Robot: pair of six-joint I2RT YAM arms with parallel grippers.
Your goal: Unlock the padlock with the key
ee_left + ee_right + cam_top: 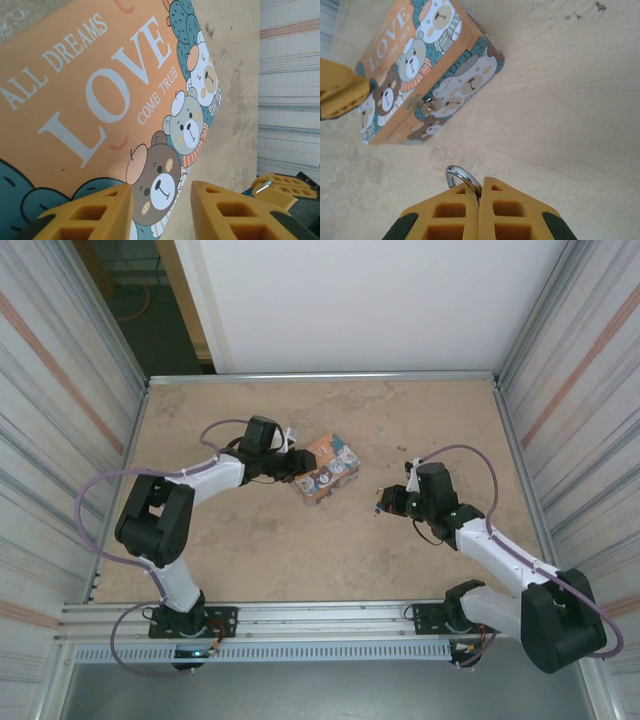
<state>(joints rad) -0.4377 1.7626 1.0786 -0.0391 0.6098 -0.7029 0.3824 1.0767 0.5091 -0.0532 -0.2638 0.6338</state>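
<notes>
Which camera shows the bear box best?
The right wrist view: the whole box shows, lid and front side together. The left wrist view is so close the box runs off the picture. From the top the box looks small.

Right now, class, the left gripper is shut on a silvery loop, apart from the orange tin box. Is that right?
No: it is the right gripper that is shut on the silvery loop, apart from the orange tin box. The right wrist view shows it.
</notes>
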